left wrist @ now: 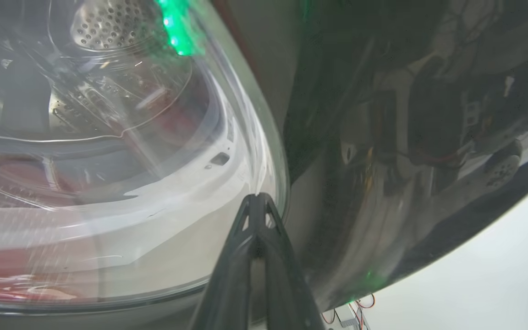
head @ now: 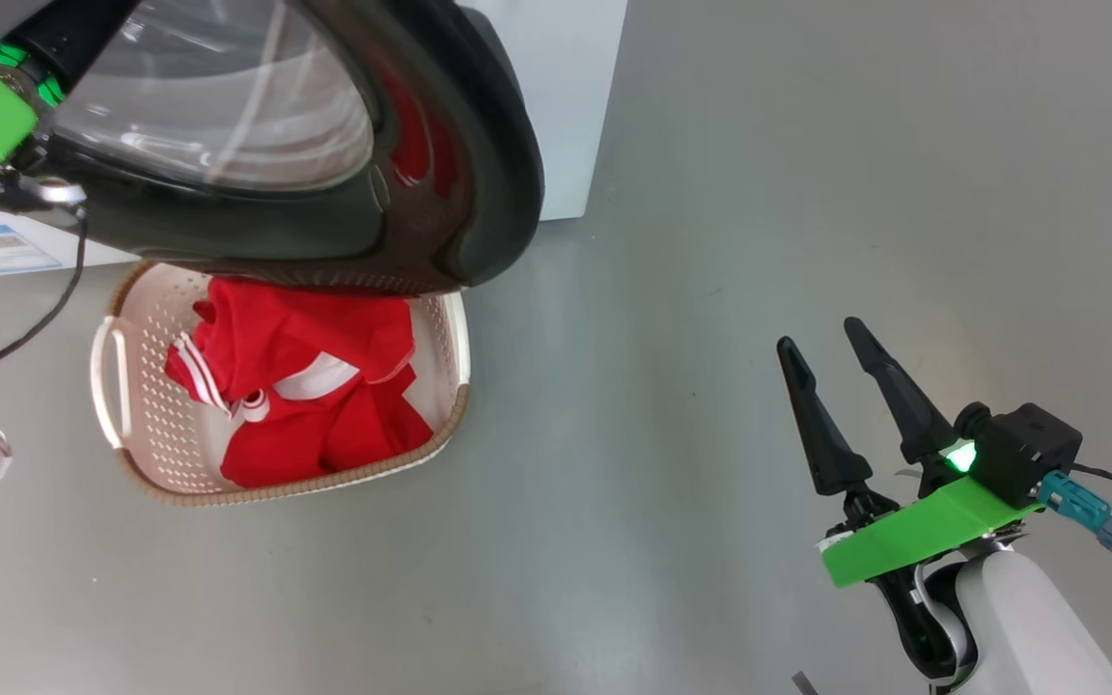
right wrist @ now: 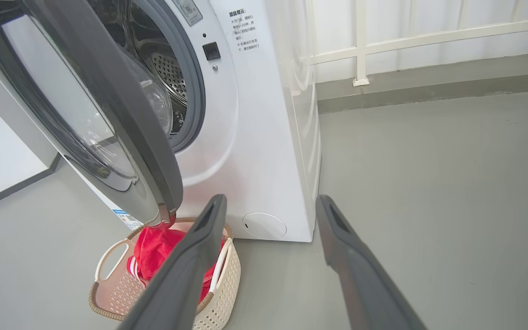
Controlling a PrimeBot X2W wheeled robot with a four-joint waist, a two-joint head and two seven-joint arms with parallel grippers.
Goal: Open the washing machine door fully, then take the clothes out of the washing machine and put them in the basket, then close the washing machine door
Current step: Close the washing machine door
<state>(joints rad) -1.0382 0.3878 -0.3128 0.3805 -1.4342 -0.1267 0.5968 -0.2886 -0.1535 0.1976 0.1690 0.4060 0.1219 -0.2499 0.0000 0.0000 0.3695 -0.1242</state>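
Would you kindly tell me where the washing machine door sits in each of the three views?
Head view: washing machine door across the top left, above the basket.
Left wrist view: close up, glass left, black rim right.
Right wrist view: upper left, swung open.
Shared landmark: the white washing machine behind it.

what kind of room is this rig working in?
Likely a home laundry or utility corner, possibly a balcony: a white front-loading washing machine stands on a bare grey floor, a basket holding red clothes sits at its foot, and a white railing runs behind.
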